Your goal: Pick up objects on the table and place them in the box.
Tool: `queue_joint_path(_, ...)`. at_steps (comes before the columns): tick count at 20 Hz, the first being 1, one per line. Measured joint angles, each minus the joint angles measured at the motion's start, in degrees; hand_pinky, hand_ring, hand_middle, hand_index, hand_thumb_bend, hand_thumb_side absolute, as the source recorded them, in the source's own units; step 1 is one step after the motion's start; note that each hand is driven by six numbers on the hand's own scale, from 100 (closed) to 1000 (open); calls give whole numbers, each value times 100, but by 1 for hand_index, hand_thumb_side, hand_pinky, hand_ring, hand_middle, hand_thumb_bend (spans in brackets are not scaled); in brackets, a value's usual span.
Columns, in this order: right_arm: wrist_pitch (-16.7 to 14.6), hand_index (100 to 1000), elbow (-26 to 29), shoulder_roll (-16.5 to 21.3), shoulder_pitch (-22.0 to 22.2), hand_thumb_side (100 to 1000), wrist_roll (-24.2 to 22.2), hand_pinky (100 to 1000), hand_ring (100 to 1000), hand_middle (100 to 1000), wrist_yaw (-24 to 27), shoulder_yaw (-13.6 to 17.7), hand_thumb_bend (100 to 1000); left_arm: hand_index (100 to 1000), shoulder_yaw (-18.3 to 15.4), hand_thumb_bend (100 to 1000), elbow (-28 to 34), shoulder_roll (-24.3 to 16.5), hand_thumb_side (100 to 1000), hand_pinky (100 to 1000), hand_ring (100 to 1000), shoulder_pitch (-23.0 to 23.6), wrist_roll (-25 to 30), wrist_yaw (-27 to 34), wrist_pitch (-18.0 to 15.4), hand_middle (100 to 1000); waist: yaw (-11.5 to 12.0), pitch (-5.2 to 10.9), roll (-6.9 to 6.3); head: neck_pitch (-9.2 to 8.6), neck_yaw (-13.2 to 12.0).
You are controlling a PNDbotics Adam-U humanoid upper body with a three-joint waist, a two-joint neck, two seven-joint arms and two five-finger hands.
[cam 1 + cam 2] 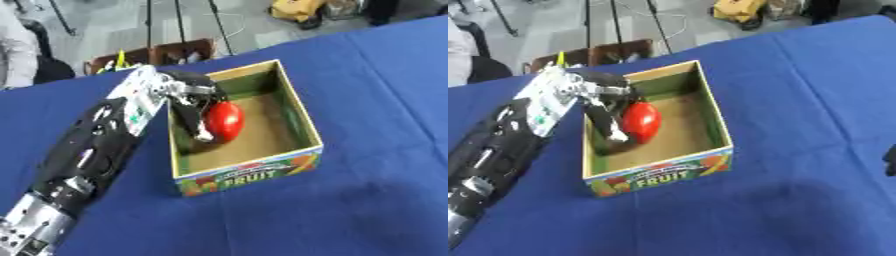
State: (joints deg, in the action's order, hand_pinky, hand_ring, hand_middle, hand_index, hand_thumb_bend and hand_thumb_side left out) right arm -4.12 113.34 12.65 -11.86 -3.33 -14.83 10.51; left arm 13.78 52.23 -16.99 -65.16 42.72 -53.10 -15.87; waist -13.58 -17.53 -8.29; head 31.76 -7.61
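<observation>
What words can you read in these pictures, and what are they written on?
"FRUIT": in big light letters on the front outer wall of the box, among fruit pictures.
A smaller line above it on the same wall is too blurred to read.
No other writing can be read.

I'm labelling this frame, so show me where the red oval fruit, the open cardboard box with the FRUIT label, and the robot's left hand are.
Red oval fruit [226,120]: left eye view, middle of its glossy side.
Open cardboard box [254,175]: left eye view, printed front wall.
Left hand [185,92]: left eye view, black palm above the fruit.
</observation>
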Motion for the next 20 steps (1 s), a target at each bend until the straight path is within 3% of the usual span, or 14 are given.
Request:
queue_joint_path(3,0,370,0,0,-2,849,0,285,195,234,0,0,100,578,-89,100,-112,109,368,220,432,-14,-183,-409,-67,436,0,24,14,-61,-49)
queue_joint_path(8,0,370,0,-1,-3,849,0,285,195,233,0,0,100,698,-151,100,-220,213,415,299,503,-13,-440,-851,-157,529,3,39,32,-112,-137)
queue_joint_path(13,0,369,0,-5,0,850,0,284,194,232,0,0,100,886,-151,100,-233,249,479,501,693,-8,-514,-1147,-185,763,16,40,32,-119,-188)
queue_joint_path(17,0,369,0,-12,10,850,0,284,193,232,-4,0,100,962,-129,263,-127,282,591,625,781,11,-520,-1514,-182,866,25,40,33,-125,-191)
queue_joint_path(20,0,369,0,-23,15,848,0,284,193,232,-5,-1,100,964,-125,306,-79,286,646,632,782,22,-521,-1689,-204,863,26,38,35,-132,-191)
